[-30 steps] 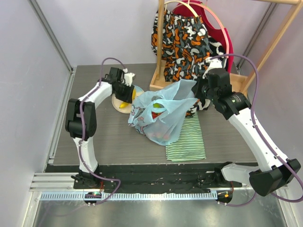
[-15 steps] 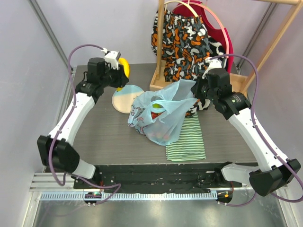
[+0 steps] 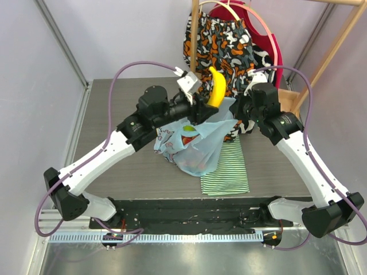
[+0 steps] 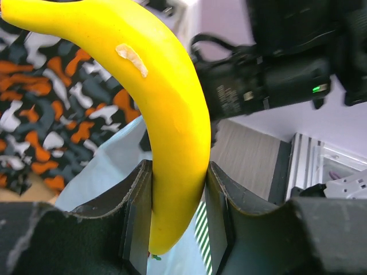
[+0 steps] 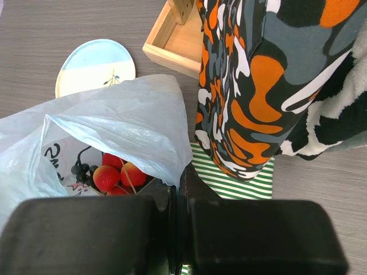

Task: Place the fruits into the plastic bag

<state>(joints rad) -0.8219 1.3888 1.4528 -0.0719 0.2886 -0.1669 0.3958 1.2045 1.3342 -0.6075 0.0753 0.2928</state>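
Observation:
A yellow banana (image 3: 215,87) (image 4: 172,109) stands nearly upright in my left gripper (image 3: 206,107) (image 4: 179,167), which is shut on its lower end and hangs just above the mouth of the plastic bag (image 3: 195,137) (image 5: 126,114). My right gripper (image 3: 243,113) (image 5: 182,175) is shut on the bag's right rim and holds it up. Inside the bag lie red strawberries (image 5: 114,173) (image 3: 191,139), dark grapes (image 5: 82,169) and a green apple (image 3: 189,128).
A pale plate (image 5: 94,66) with a leaf sketch lies left of the bag. A green-and-white striped cloth (image 3: 226,169) (image 5: 235,177) sits under the bag's right side. Behind stands a wooden rack (image 3: 194,57) with a patterned garment (image 3: 223,46) (image 5: 258,74).
My left arm lifted the banana off the plate and swung it right, from the table's far left to above the bag's mouth. The right gripper and bag stayed put.

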